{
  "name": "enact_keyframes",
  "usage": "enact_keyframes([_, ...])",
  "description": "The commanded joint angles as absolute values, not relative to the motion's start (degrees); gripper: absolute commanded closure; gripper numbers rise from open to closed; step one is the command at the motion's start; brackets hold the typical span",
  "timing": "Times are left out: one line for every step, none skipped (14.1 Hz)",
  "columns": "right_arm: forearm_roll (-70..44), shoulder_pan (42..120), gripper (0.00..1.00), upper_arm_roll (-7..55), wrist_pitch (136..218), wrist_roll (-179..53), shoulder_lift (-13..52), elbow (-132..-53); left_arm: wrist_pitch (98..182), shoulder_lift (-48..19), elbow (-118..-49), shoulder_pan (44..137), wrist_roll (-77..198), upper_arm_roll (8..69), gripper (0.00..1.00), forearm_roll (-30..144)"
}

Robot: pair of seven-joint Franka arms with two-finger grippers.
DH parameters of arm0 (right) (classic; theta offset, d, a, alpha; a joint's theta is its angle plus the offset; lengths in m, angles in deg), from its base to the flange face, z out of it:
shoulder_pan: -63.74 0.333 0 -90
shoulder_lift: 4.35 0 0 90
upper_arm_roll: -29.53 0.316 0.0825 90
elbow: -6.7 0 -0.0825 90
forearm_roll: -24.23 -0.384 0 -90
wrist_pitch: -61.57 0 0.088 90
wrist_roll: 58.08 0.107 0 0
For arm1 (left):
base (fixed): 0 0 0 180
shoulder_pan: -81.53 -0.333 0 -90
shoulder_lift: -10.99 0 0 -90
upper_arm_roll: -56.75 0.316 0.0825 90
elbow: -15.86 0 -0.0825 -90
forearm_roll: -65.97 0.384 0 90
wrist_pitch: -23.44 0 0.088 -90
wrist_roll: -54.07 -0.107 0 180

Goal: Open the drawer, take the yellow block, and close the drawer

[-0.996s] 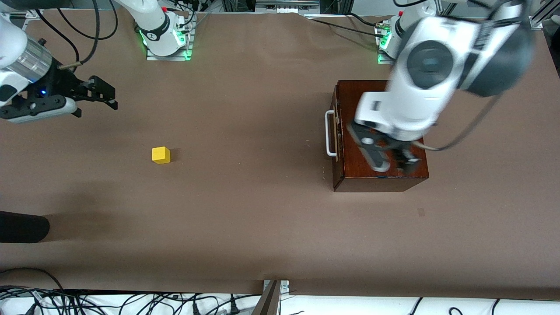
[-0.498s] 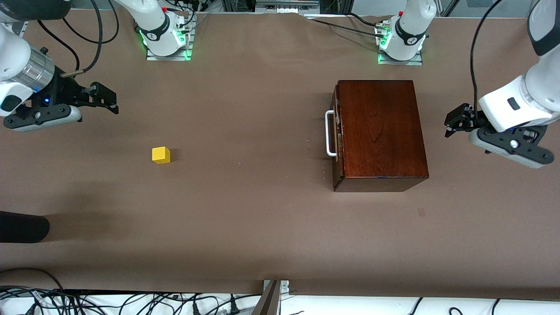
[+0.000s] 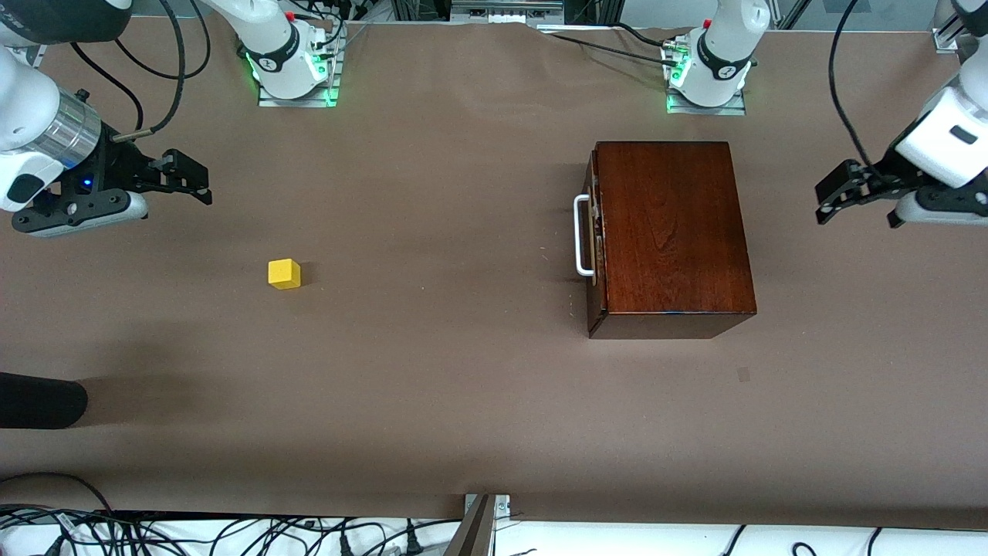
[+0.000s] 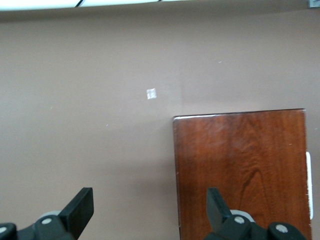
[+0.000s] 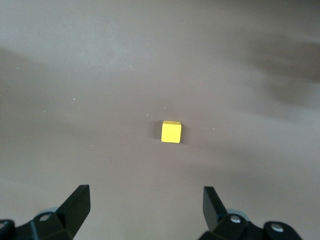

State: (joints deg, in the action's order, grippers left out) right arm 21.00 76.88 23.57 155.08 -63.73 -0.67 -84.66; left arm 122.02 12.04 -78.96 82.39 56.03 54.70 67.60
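Swung clear of the wooden box (image 3: 670,232) within the past second, the left gripper (image 3: 837,197) now hangs over bare table toward the left arm's end, jaws wide apart and empty. Its drawer (image 3: 593,235) appears shut, though the gap beside the white handle (image 3: 583,235) is hard to judge. Well apart from the box, the yellow block (image 3: 284,273) sits on the table (image 3: 463,371); the right gripper (image 3: 189,179) waits above, jaws spread
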Motion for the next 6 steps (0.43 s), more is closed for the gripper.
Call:
enact_keyframes([22.91, 76.75, 0.0, 23.99, 153.68, -64.76, -0.22, -82.95, 123.02, 12.49, -81.8, 81.17, 56.62, 53.41, 0.0, 67.29])
enact_keyframes([23.0, 76.83, 0.0, 23.99, 153.59, -64.59, -0.22, -81.99, 123.02, 11.78, -81.36, 81.26, 56.79, 53.32, 0.0, 67.29])
enact_keyframes([23.09, 76.92, 0.0, 23.99, 153.59, -64.67, -0.22, -81.89, 123.1, 11.69, -81.35, 81.18, 56.71, 53.32, 0.0, 67.29])
enact_keyframes([23.09, 76.75, 0.0, 23.99, 153.77, -64.85, -0.22, -81.72, 123.1, 11.69, -81.35, 81.35, 56.62, 53.32, 0.0, 67.29])
enact_keyframes([23.09, 76.83, 0.0, 23.99, 154.03, -64.68, -0.13, -81.54, 123.1, 11.69, -81.35, 81.44, 56.71, 53.14, 0.0, 67.29])
enact_keyframes([23.09, 76.75, 0.0, 23.9, 153.94, -64.59, -0.13, -81.54, 123.1, 11.69, -81.35, 81.53, 56.71, 53.06, 0.0, 67.29])
